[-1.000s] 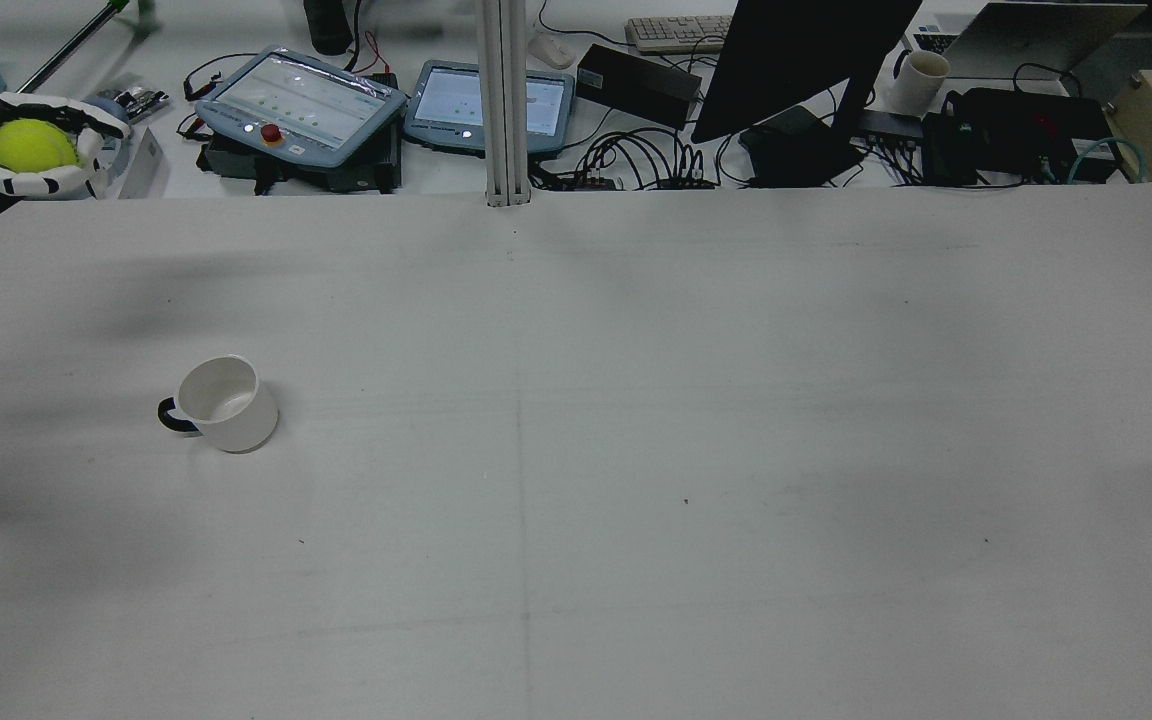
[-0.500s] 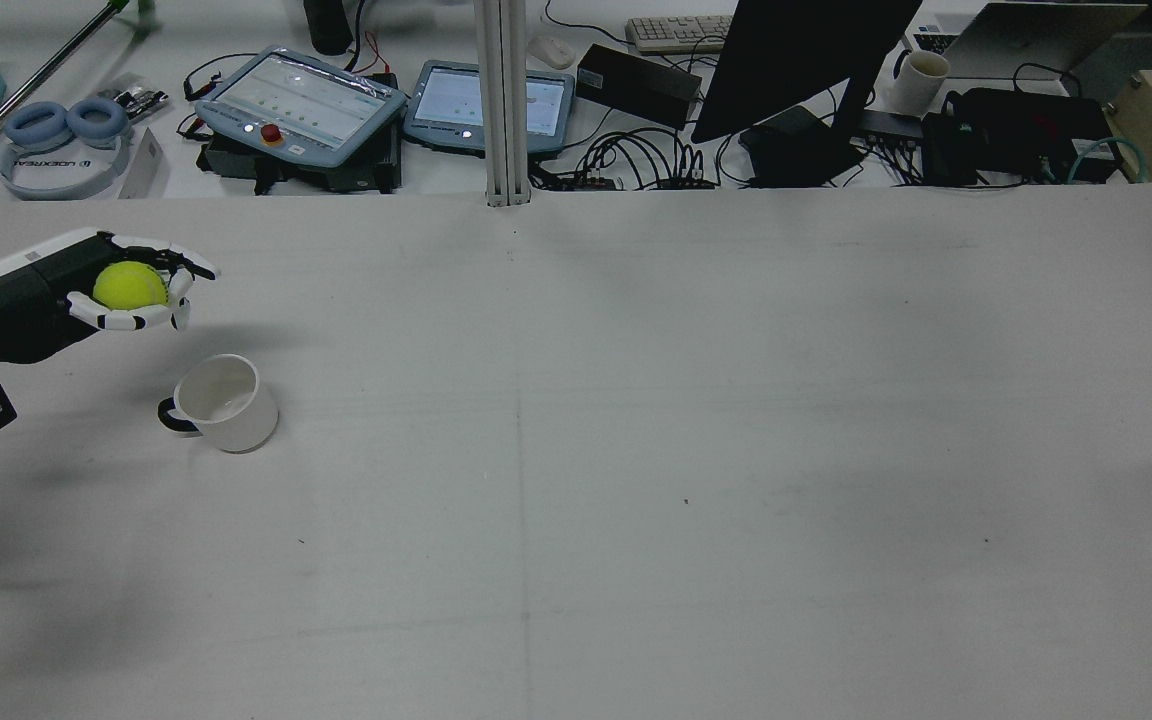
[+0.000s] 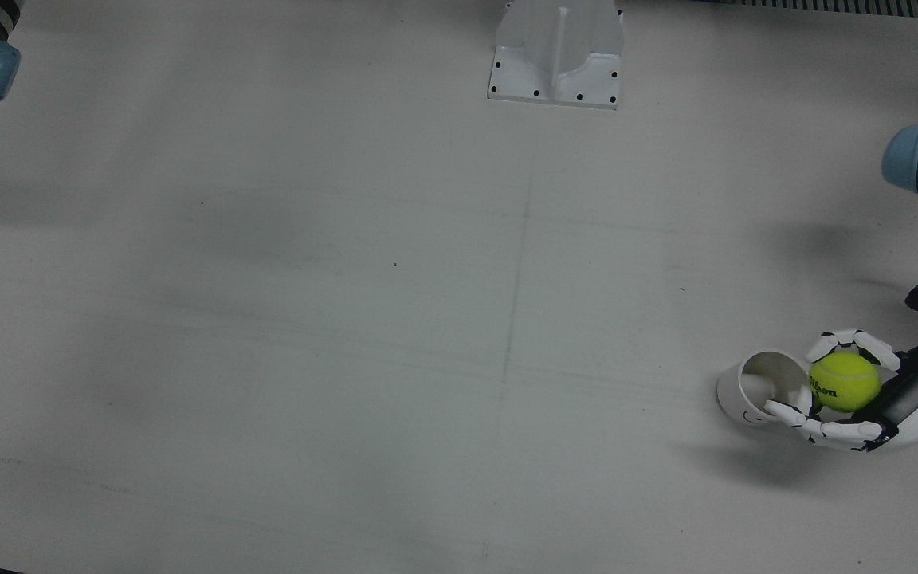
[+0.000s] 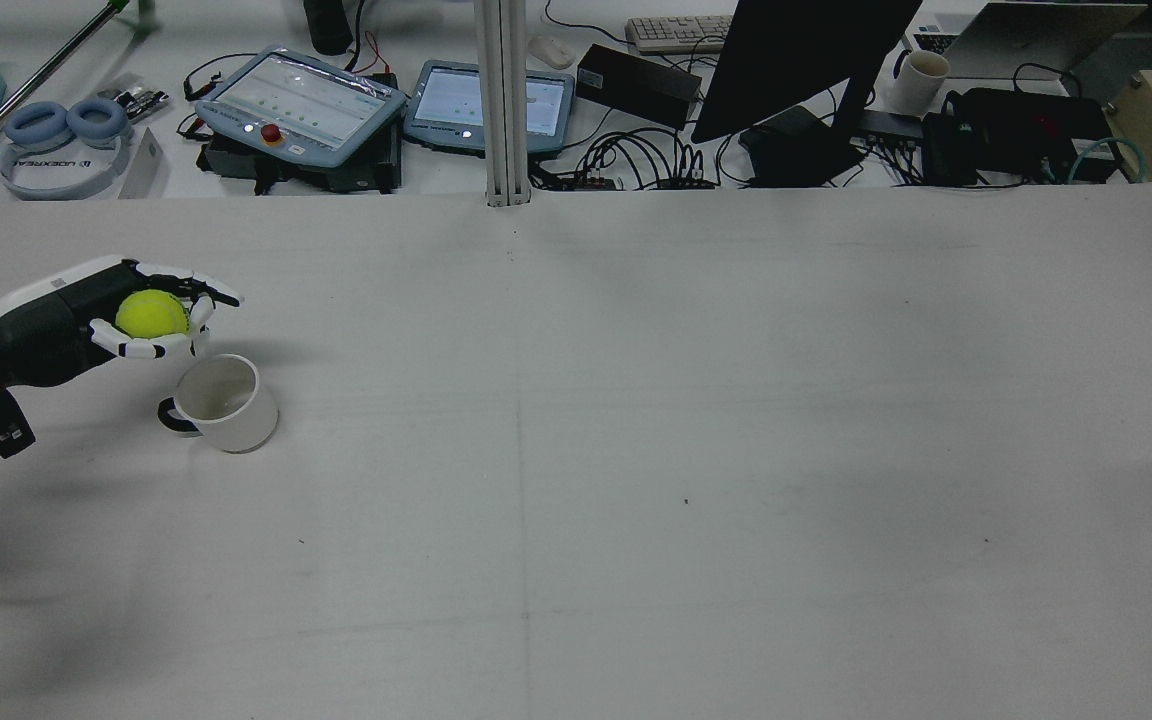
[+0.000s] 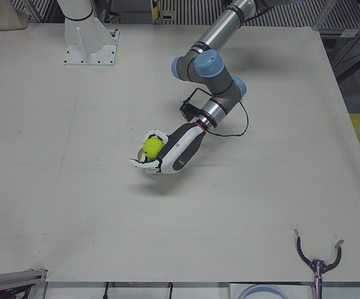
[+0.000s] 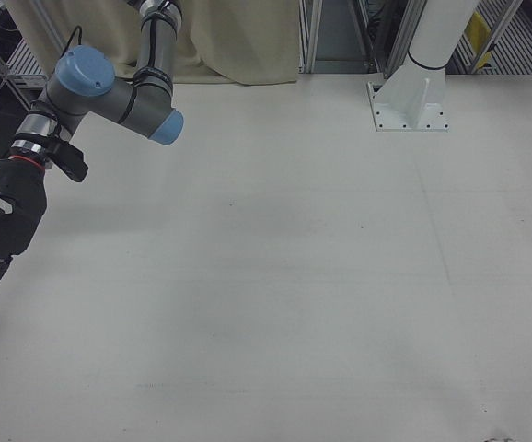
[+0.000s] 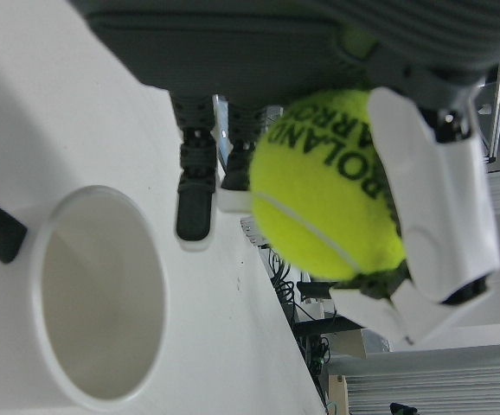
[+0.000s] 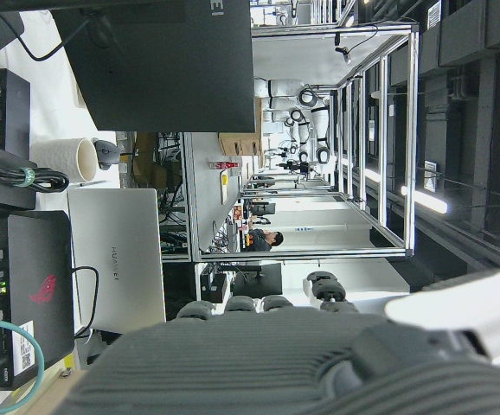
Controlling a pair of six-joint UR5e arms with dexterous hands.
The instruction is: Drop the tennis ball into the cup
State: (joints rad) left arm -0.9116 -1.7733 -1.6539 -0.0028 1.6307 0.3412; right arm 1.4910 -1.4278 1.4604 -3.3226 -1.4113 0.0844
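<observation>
The wide, pale grey counter [image 4: 636, 450] carries a white ceramic cup with a dark handle [image 4: 226, 405], standing upright near its left edge in the rear view; a white arm pedestal [image 3: 556, 56] is bolted on it.

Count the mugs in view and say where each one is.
2. One white mug stands on the work table, just below the left robot hand holding the tennis ball. Another mug sits on the cluttered desk beyond, beside the laptop. Clutter may hide others.
</observation>
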